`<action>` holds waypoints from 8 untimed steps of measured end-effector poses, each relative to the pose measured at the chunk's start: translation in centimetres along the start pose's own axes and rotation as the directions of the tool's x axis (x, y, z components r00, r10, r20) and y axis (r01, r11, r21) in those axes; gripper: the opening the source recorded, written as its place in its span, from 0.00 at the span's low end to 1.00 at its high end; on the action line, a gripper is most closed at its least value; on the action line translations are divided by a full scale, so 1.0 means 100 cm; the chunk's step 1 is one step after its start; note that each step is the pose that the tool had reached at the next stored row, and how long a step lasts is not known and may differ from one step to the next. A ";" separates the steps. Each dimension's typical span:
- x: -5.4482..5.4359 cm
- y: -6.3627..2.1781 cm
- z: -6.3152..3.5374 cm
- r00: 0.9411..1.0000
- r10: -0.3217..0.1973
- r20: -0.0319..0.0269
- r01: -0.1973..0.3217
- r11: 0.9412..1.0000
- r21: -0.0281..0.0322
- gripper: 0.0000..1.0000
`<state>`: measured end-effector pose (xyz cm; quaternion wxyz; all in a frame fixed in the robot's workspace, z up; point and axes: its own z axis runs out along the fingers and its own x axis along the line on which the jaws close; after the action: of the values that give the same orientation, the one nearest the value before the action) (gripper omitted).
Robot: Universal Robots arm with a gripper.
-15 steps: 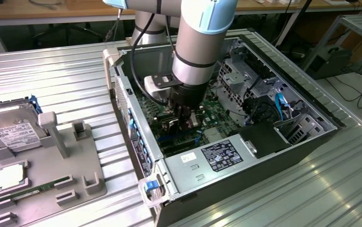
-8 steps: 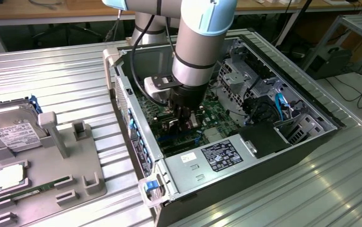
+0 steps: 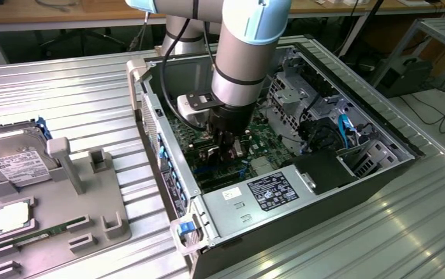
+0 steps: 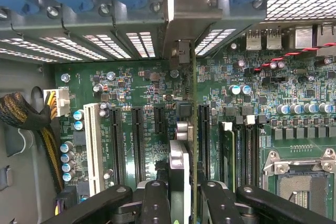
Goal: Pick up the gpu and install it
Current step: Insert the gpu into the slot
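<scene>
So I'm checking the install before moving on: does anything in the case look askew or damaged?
Nothing stands out. The gpu stands on edge between the jaws of the gripper, in line with the motherboard slots, its bracket at the rear openings. No visible damage.

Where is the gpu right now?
The gpu stands on edge between the gripper fingers, inside the open computer case above the motherboard's black slots.
</scene>
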<state>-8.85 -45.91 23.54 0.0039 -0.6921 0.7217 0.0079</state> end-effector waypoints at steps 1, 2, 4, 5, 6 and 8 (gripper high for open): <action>0.000 0.0000 0.0000 1.000 0.000 0.000 0.000 1.000 0.000 0.28; 0.000 0.0000 0.0000 1.000 0.000 0.000 0.000 1.000 0.000 0.28; 0.000 0.0000 0.0000 1.000 0.000 0.000 0.000 1.000 0.000 0.28; 0.000 0.0000 0.0000 1.000 0.000 0.000 0.000 1.000 0.000 0.28; 0.000 0.0000 0.0000 1.000 0.000 0.000 0.000 1.000 0.000 0.28; 0.000 0.0000 0.0000 1.000 0.000 0.000 0.000 1.000 0.000 0.28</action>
<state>-8.85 -45.91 23.53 0.0039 -0.6921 0.7217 0.0079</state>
